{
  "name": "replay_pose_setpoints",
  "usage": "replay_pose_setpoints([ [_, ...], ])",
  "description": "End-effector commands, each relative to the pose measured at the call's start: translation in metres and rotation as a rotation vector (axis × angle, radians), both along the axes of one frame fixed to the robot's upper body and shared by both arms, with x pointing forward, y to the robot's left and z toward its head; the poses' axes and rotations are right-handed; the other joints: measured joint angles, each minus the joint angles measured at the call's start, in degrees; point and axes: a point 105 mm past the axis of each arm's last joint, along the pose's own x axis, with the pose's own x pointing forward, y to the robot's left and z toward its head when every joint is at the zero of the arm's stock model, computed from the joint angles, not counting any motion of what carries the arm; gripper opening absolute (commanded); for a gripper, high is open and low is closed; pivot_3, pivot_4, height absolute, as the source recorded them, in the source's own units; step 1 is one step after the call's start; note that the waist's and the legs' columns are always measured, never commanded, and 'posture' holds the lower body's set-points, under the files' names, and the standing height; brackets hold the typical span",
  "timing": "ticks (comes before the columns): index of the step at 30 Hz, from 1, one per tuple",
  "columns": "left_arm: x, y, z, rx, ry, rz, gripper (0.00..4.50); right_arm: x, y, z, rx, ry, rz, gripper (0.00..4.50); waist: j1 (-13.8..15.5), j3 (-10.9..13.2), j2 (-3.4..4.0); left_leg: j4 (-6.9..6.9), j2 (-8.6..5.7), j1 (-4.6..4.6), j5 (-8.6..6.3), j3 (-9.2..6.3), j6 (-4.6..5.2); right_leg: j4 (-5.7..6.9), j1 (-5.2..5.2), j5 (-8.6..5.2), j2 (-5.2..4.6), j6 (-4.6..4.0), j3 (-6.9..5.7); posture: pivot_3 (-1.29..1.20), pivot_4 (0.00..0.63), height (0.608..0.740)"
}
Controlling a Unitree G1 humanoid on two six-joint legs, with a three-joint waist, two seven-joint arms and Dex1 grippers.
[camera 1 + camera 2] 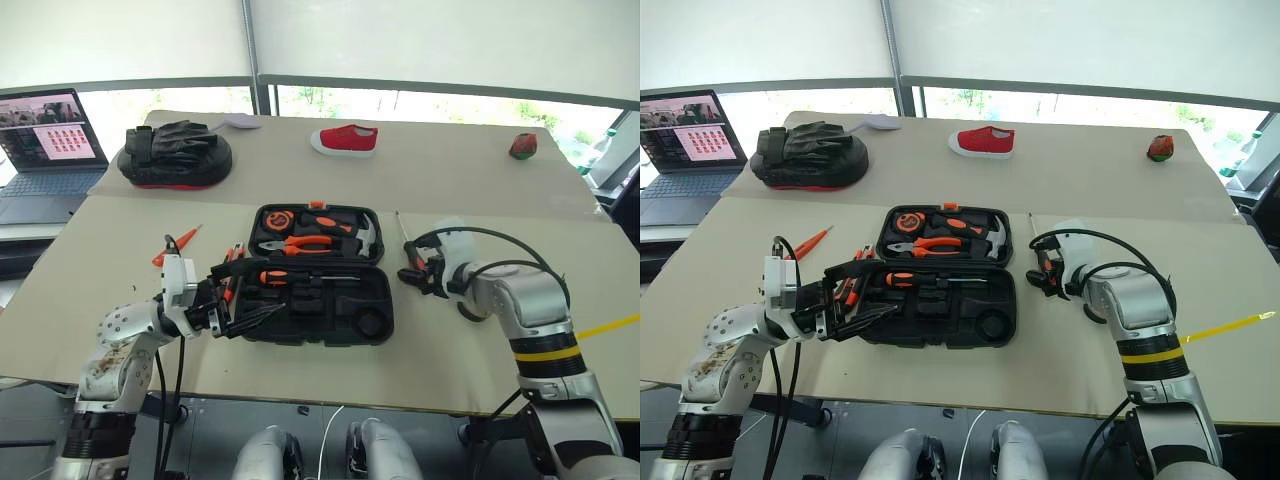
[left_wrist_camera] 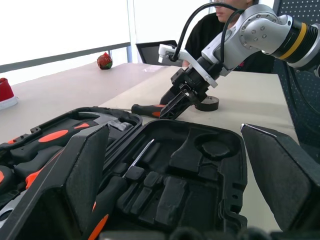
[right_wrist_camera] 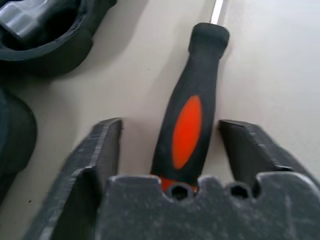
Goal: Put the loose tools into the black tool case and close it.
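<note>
The table (image 1: 480, 370) carries the black tool case (image 1: 318, 300), lying open at its middle with pliers and a hammer seated in the far half. The left hand (image 1: 240, 318) hovers wide open at the case's near-left corner, empty. The right hand (image 3: 170, 145) straddles the orange-black screwdriver (image 3: 187, 130) lying just right of the case, fingers (image 3: 97, 150) apart on either side of the handle, not yet touching. It should close squarely on the handle's middle, so the screwdriver lifts level.
</note>
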Motion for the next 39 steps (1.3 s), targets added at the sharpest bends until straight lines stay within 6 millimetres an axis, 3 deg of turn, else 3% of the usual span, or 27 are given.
replay_pose_setpoints([
  [1, -0.003, -0.001, 0.01, 0.002, -0.054, -0.009, 4.5, 0.004, -0.003, 0.02, 0.028, -0.128, -0.023, 1.83, -0.04, 0.0, 0.0, 0.0, 0.0, 0.0, 0.0, 0.0, -0.01, 0.0, 0.0, 0.0, 0.01, 0.0, 0.0, 0.0, 0.15, 0.74],
  [3, -0.003, -0.002, 0.009, 0.008, -0.052, -0.021, 4.5, 0.004, -0.007, 0.027, 0.047, -0.178, -0.044, 1.11, -0.04, 0.0, 0.0, -0.02, 0.01, 0.0, 0.01, 0.0, -0.03, 0.0, -0.01, 0.0, 0.04, 0.0, 0.01, 0.0, 0.15, 0.74],
  [4, -0.003, -0.002, 0.009, 0.01, -0.055, -0.023, 4.5, 0.004, -0.01, 0.035, 0.071, -0.228, -0.056, 1.0, -0.04, 0.0, 0.0, -0.05, 0.02, 0.0, 0.02, 0.0, -0.05, 0.0, -0.03, -0.01, 0.04, 0.01, 0.01, 0.0, 0.15, 0.74],
  [6, -0.003, -0.001, 0.011, 0.01, -0.07, -0.018, 4.5, 0.001, -0.015, 0.052, 0.121, -0.339, -0.073, 1.01, 0.0, 0.0, 0.01, -0.06, 0.02, -0.02, 0.04, 0.01, -0.07, 0.0, -0.06, -0.01, 0.06, 0.01, 0.01, 0.0, 0.15, 0.74],
  [9, -0.002, 0.002, 0.015, -0.004, -0.076, 0.002, 4.5, -0.01, -0.008, 0.083, 0.146, -0.551, 0.034, 1.01, 0.06, 0.01, 0.01, -0.07, 0.01, -0.03, 0.01, 0.03, -0.11, 0.0, -0.06, -0.01, 0.06, 0.01, 0.02, 0.0, 0.15, 0.74],
  [11, -0.002, 0.005, 0.016, -0.006, -0.081, 0.022, 4.5, -0.023, 0.017, 0.105, 0.13, -0.702, 0.265, 1.01, 0.0, 0.01, 0.01, -0.08, 0.01, -0.02, -0.17, 0.04, -0.42, -0.02, -0.06, -0.02, 0.08, 0.03, 0.04, 0.0, 0.15, 0.74],
  [13, -0.002, 0.01, 0.013, 0.018, -0.085, 0.037, 4.5, -0.046, 0.056, 0.116, 0.139, -0.764, 0.602, 1.01, -0.42, 0.02, 0.02, -0.08, 0.01, 0.02, -0.16, 0.07, -0.41, -0.01, -0.06, -0.02, 0.2, 0.04, 0.06, 0.0, 0.15, 0.74],
  [14, -0.003, 0.011, 0.012, 0.03, -0.086, 0.04, 4.5, -0.055, 0.068, 0.115, 0.148, -0.757, 0.719, 1.01, -0.74, 0.02, 0.02, -0.08, 0.02, 0.06, -0.15, 0.1, -0.39, 0.0, -0.05, -0.02, 0.32, 0.04, 0.1, 0.0, 0.15, 0.74],
  [16, -0.004, 0.017, 0.008, 0.056, -0.086, 0.053, 4.5, -0.056, 0.083, 0.11, 0.096, -0.737, 0.833, 1.01, -1.28, 0.02, 0.0, -0.12, 0.1, 0.21, -0.11, 0.11, -0.41, -0.01, 0.03, -0.03, 0.57, 0.04, 0.18, 0.0, 0.15, 0.74],
  [21, -0.018, 0.043, -0.014, 0.159, -0.039, 0.109, 4.5, -0.057, 0.122, 0.079, -0.061, -0.567, 1.152, 1.01, -1.67, 0.03, 0.01, -0.16, 0.23, 0.36, -0.04, 0.11, -0.53, 0.04, 0.04, -0.05, 0.44, -0.04, 0.2, 0.0, 0.15, 0.74],
  [28, -0.031, 0.062, -0.025, 0.182, 0.011, 0.186, 4.5, -0.038, 0.118, 0.038, -0.295, -0.373, 1.209, 1.01, -0.54, 0.06, 0.04, -0.11, 0.08, 0.13, -0.19, 0.08, -0.44, 0.02, -0.1, -0.09, -0.12, -0.19, 0.05, 0.0, 0.15, 0.74],
  [35, -0.03, 0.063, -0.027, 0.188, 0.006, 0.224, 4.5, -0.024, 0.125, 0.031, -0.384, -0.396, 1.221, 1.01, -0.23, 0.07, 0.05, -0.05, 0.05, -0.01, -0.25, 0.08, -0.43, -0.03, -0.17, -0.05, -0.23, -0.12, -0.09, 0.0, 0.15, 0.74],
  [39, -0.03, 0.061, -0.026, 0.199, -0.003, 0.227, 4.5, -0.016, 0.119, 0.025, -0.436, -0.386, 1.21, 1.01, -0.24, 0.07, 0.05, -0.08, 0.07, 0.0, -0.22, 0.08, -0.51, 0.02, -0.18, -0.05, -0.2, -0.13, -0.11, 0.0, 0.15, 0.74],
])
